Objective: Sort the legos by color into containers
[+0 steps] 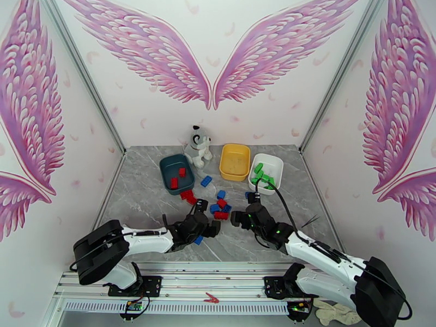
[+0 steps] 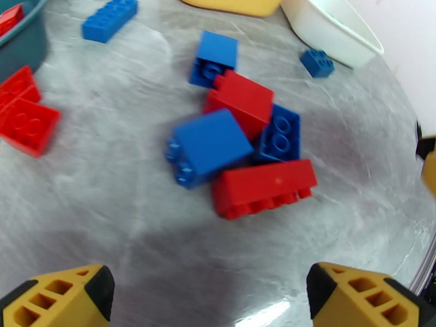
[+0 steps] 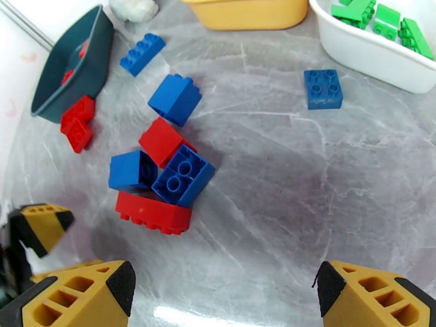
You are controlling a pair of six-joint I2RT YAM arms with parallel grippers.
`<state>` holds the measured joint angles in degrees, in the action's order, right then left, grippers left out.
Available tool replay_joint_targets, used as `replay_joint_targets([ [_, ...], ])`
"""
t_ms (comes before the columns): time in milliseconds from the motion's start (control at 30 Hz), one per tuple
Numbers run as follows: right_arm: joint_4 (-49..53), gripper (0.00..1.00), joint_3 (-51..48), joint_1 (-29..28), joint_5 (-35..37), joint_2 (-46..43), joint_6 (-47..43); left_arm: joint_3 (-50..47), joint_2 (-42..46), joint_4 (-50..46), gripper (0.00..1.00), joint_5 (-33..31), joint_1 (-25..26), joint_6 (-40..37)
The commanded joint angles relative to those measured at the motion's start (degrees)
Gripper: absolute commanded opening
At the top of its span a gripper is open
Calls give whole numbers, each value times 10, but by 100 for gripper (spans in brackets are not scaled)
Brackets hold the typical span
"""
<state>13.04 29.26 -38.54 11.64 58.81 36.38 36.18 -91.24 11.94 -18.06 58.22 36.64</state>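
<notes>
1. Nearest me, a single blue brick (image 1: 198, 240) lies on the tabletop (image 1: 147, 208), near-left of the pile and beside the left arm.
2. The left end effector (image 1: 207, 217) hangs just left of the pile of red and blue legos (image 1: 220, 207), fingers spread wide with nothing between them.
3. The right end effector (image 1: 244, 208) hangs just right of the pile, spread just as wide and gripping nothing.
4. A small blue brick (image 3: 323, 89) lies right of the pile, near the white tub (image 1: 276, 163).
5. Two red bricks (image 1: 188, 196) lie left of the pile, just beside the teal tub (image 1: 165, 165).
6. A long blue brick (image 1: 206, 181) lies beyond the pile, leftward.
7. Farther on, the teal tub holds red bricks (image 1: 178, 178), the yellow tub (image 1: 224, 159) stands straight beyond the pile, and the white tub holds green bricks (image 1: 263, 176).
8. Farthest off, a plush dog (image 1: 199, 145) stands between the teal and yellow tubs.
</notes>
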Motion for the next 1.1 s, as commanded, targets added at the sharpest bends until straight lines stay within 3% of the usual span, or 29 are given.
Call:
replay_joint_targets([
  [0, -5, 96, -14, 11, -24, -27, -3, 44, -50, -3, 99, -25, 14, 15],
  [367, -4, 96, -21, 26, -48, -56, -10, 181, -197, -79, 98, -69, 30, 16],
  [700, -24, 97, -38, 29, -60, -55, -3, 233, -233, -100, 96, -75, 20, 8],
  [1067, -9, 97, -44, 29, -55, -83, 1, 265, -252, -119, 84, -73, 13, -5],
])
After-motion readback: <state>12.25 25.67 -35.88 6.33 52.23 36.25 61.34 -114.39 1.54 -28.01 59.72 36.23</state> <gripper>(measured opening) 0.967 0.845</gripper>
